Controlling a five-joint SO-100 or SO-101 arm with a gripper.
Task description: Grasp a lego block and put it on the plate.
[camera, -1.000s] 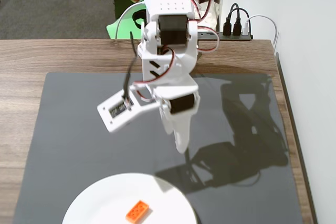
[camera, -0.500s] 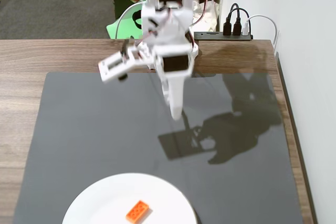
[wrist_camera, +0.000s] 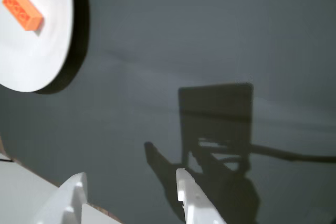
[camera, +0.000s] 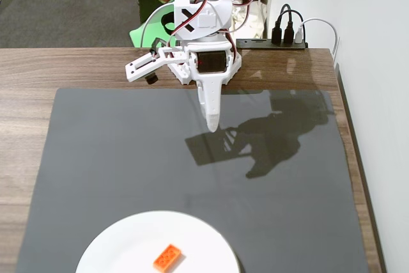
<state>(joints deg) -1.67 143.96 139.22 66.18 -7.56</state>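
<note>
On a brown wood table (camera: 25, 68), beside a white wall: a big grey mat (camera: 96, 158) over most of the top. At the mat's near edge, a white plate (camera: 121, 241), partly cut off by the picture. On the plate, near its middle, the orange block (camera: 167, 257), lying flat with the bumps up. Looks done, then: block on plate, nothing left to carry.

Up by the mat's far edge, the claw (camera: 211, 119), lifted off the mat and well apart from the plate. Points down, with a dark shadow beside it on the mat.

In the wrist view, two white fingers (wrist_camera: 190, 198) with a clear gap between them and only grey mat in the gap. So: claw (wrist_camera: 130, 176) open, holding nothing. Same view, top left corner: plate (wrist_camera: 37, 51) and block (wrist_camera: 22, 9), far from the fingers.

Probably parked up there to keep out of the way and not bump the block. At the table's far edge, a black plug strip (camera: 281, 33) with cables. Nothing close to the block to knock it off.
</note>
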